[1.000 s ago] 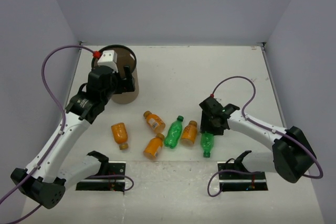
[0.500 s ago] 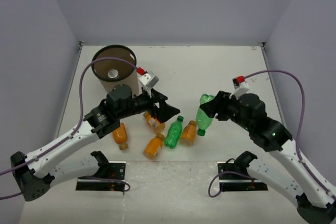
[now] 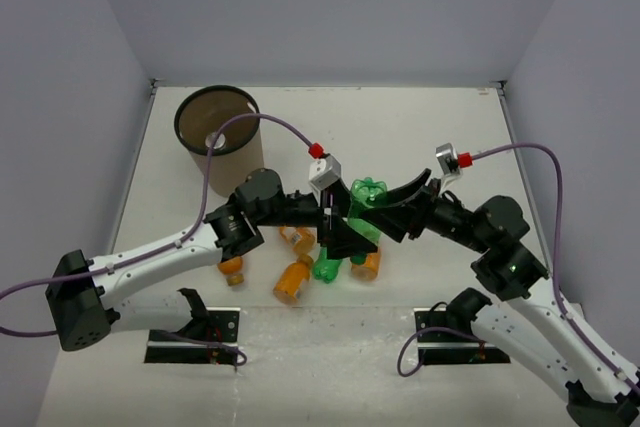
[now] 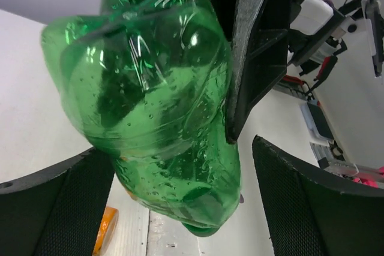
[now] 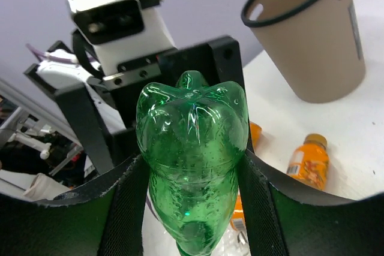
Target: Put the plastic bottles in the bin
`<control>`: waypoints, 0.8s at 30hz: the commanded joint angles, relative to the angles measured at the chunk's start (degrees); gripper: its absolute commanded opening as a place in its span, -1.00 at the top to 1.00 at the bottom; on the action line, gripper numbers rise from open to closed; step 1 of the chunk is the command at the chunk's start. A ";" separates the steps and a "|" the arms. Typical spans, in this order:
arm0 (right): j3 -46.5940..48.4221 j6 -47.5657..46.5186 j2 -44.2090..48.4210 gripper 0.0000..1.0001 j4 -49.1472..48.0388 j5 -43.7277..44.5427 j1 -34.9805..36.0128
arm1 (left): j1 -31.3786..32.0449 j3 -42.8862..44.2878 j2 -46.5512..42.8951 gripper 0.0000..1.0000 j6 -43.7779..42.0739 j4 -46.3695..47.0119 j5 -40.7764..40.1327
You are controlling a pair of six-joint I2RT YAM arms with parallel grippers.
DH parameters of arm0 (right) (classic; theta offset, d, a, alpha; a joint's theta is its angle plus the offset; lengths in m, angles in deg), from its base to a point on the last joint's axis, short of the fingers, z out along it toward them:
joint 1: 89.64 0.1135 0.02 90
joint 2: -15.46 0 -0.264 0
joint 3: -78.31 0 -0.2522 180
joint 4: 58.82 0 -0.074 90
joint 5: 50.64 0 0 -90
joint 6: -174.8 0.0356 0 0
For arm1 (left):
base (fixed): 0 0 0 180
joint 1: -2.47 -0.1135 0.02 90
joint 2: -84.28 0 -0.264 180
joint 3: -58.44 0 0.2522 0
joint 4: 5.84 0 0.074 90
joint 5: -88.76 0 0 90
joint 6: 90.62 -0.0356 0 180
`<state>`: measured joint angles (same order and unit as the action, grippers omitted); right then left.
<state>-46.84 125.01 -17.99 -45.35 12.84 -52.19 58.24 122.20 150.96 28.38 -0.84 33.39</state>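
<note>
Bottle of translucent green plastic (image 3: 364, 197) hangs above the desk (image 3: 420, 127) near its middle. Your right gripper (image 5: 192, 157) holds it, the jaws pressed on both sides of its body and its lobed base turned up. The cap points down. Your left gripper's jaws stand wide, one on each side of the bottle. The left wrist view shows a gap at each side, so they are not gripping it. From above, you see the two grippers meet nose to nose over the cluster of bottles on the desk.

Beneath them lie a second translucent green bottle (image 3: 327, 267) and four small orange plastic bottles. One (image 3: 293, 280) is just left of that green one and one (image 3: 365, 265) is just right of it. One (image 3: 296, 237) is partly hidden under the left arm, and one (image 3: 232, 267) further left is half covered by the same arm.

The tall brown cardboard-like bin with a dark rim (image 3: 235, 169) stands upright at the far left of the desk, well apart from the held bottle. Something pale shows inside it, but you cannot tell what it is.
</note>
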 commanded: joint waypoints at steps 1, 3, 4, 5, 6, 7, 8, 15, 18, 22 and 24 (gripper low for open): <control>0.75 1.36 -0.91 0.74 -8.84 -3.97 -0.01 | 1.79 2.12 1.00 -0.81 1.50 6.98 2.28; 0.76 1.98 -1.35 0.74 -10.07 -4.76 -0.01 | 2.15 2.82 2.40 -0.12 1.59 7.07 2.11; 0.76 1.98 -1.53 0.73 -10.42 -5.03 -0.01 | 2.33 3.09 2.58 0.19 1.59 6.47 1.67; 0.76 1.98 -1.70 0.71 -10.43 -5.12 -0.01 | 2.33 3.35 2.76 0.53 1.59 6.11 1.06; 0.58 1.81 -1.62 0.70 -10.34 -5.20 -0.01 | 2.33 3.87 2.67 1.00 1.42 5.59 -0.95; 0.41 1.72 -1.44 0.67 -10.08 -5.21 -0.01 | 2.33 4.14 2.50 1.00 1.24 3.84 -2.54; 0.14 1.37 -1.27 0.54 -9.90 -5.12 -0.10 | 2.33 4.40 1.97 1.00 1.07 3.04 -3.86; 6.98 -0.92 1.11 -0.98 19.54 31.39 -0.10 | 0.05 14.41 -0.41 1.00 -1.22 -23.98 -38.79; 11.39 1.18 2.16 -0.98 32.15 51.32 -0.10 | -7.58 21.09 0.21 1.00 0.27 -39.65 -57.01; 10.78 1.11 3.31 -0.98 34.92 52.12 -0.10 | -19.63 27.77 3.54 1.00 -0.86 -50.31 -72.39; 10.34 1.10 1.56 -0.98 35.71 50.79 -0.10 | -26.04 30.85 5.30 1.00 -2.62 -51.90 -76.46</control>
<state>-37.56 125.71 -14.36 -16.35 56.64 -52.32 37.41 148.56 154.26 28.20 -42.24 -26.39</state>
